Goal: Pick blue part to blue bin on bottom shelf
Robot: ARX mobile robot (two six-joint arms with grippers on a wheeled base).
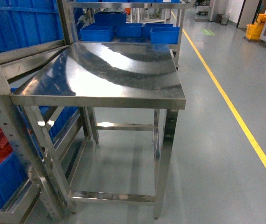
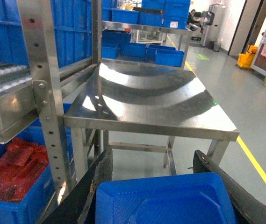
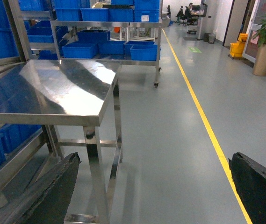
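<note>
Steel table: one, seen in all three views. Bin of red pieces: one, low in the rack, under a track of white rollers. White label on a far bin, too small to read. Yellow floor line: one.

Left gripper: fingers partly closed, with the bright blue part filling the gap; contact is likely. Right gripper: spread wide over bare floor, holding nothing.

Blue part: visible in the left wrist view, between the left gripper's fingers.
</note>
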